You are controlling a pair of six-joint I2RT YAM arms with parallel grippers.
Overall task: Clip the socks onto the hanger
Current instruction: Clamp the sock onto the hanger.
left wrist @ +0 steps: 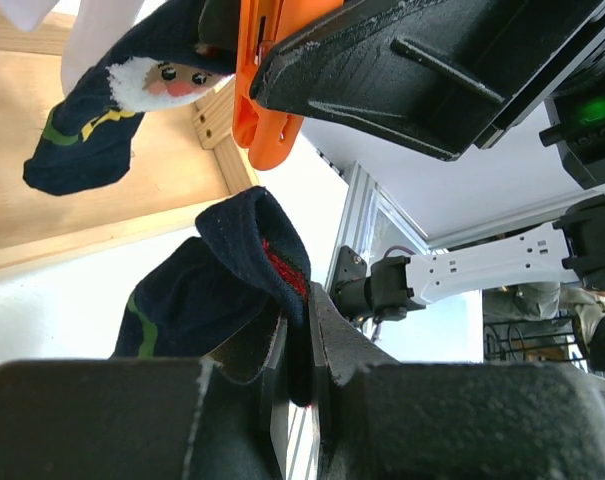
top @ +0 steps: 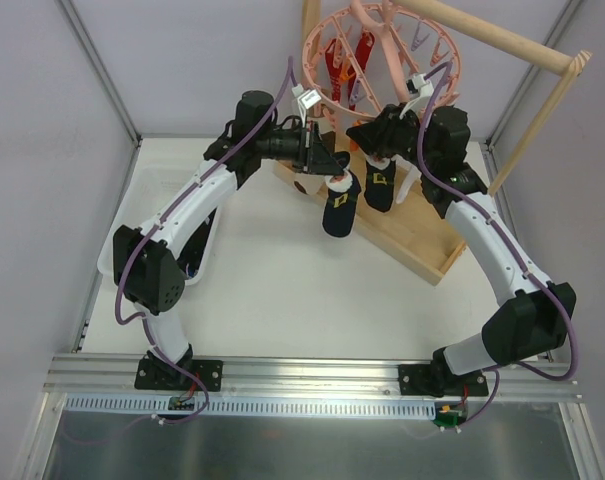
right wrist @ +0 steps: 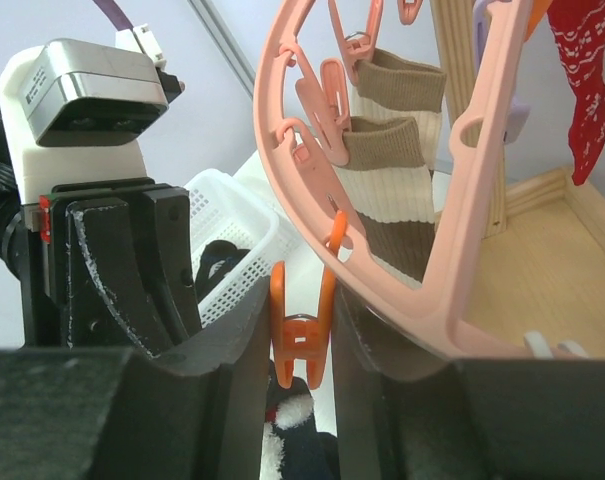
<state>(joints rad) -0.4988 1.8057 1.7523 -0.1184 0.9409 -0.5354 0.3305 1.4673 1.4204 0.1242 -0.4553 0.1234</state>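
Your left pincer [left wrist: 300, 345] is shut tight on the top edge of a dark sock [left wrist: 217, 290], at the bottom middle of its own view. In the top view that sock sits in the middle, lower in the picture than the pink hanger [top: 374, 50]. Your right pincer [right wrist: 300, 318] squeezes an orange clip [right wrist: 302, 350] that hangs from the hanger's ring. The other dark sock [top: 379, 190] hangs just to the right, over the wooden tray [top: 422, 240].

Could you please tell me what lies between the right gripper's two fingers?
An orange clip of the pink hanger sits between those fingers, seen in the right wrist view.
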